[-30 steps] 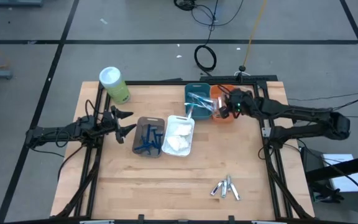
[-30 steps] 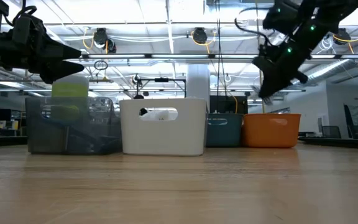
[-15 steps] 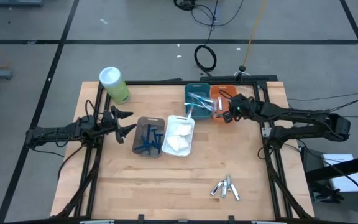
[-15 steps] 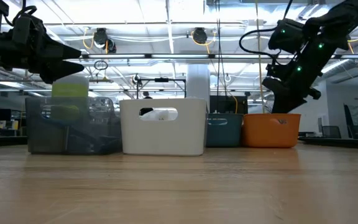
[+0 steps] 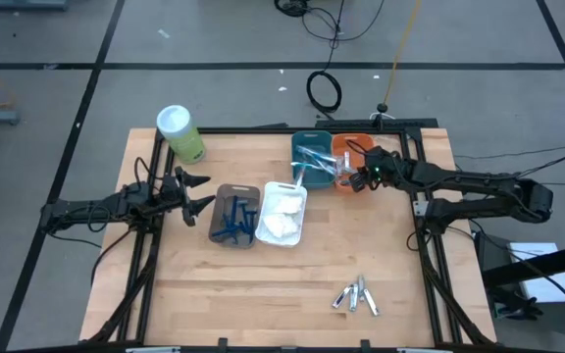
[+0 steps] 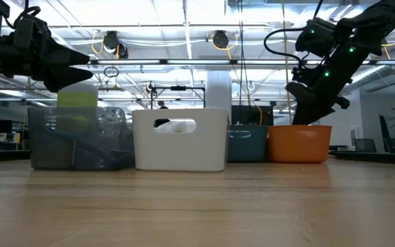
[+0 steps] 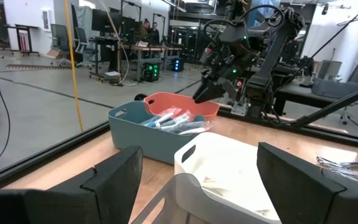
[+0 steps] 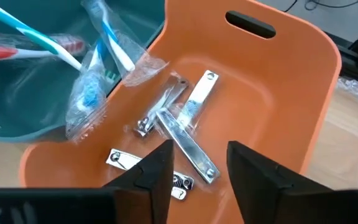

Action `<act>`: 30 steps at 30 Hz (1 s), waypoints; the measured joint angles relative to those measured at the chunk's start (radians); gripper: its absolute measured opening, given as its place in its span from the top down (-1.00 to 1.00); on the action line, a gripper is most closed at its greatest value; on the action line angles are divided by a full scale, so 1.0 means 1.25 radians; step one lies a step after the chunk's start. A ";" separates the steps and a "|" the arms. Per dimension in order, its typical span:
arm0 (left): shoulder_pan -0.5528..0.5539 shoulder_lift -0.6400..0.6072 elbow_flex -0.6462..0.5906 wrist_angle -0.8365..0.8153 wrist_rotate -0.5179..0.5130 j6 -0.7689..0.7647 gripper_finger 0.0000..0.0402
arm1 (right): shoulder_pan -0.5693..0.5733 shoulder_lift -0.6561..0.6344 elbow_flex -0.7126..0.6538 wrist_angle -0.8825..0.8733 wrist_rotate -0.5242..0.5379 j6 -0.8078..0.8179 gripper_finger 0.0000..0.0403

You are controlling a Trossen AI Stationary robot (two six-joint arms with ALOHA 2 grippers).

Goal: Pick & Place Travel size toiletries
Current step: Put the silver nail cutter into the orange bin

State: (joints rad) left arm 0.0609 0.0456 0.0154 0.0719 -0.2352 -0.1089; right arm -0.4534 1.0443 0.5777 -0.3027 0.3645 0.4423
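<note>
1. Big picture: on the desk point(image 5: 292, 284) there's a row of bins, brown bin point(image 5: 234, 216) with the blue razors point(image 5: 233, 218), white bin point(image 5: 282, 213) with soft pads, teal bin point(image 5: 311, 160) with toothbrushes point(image 8: 36, 46), orange bin point(image 5: 351, 163) at the end. A small pile of silvery clippers point(image 5: 357, 296) lies loose near the front edge, well apart from the bins.
2. The right claw point(image 5: 365, 175) hangs right over the orange bin, fingers parted with nothing between them. Several clippers point(image 8: 179, 134) lie in the bin below, so I'd say this is the drop step.
3. To do it well: lift straight up before swinging away, so the fingers don't catch the bin wall or the plastic-wrapped toothbrush point(image 8: 86, 93) spilling over from the teal bin.
4. Left claw point(image 5: 196, 191) waits spread wide beside the brown bin, holding nothing.
5. Next grab, probably the loose pile: take one piece only.
</note>
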 joint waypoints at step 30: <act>0.000 0.000 0.000 0.000 0.000 0.000 -0.52 | 0.870 0.250 0.309 -0.142 -0.067 0.384 0.29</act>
State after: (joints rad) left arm 0.0609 0.0456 0.0154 0.0721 -0.2352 -0.1089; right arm 0.6339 1.3562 0.9646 -0.4797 0.2803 0.9228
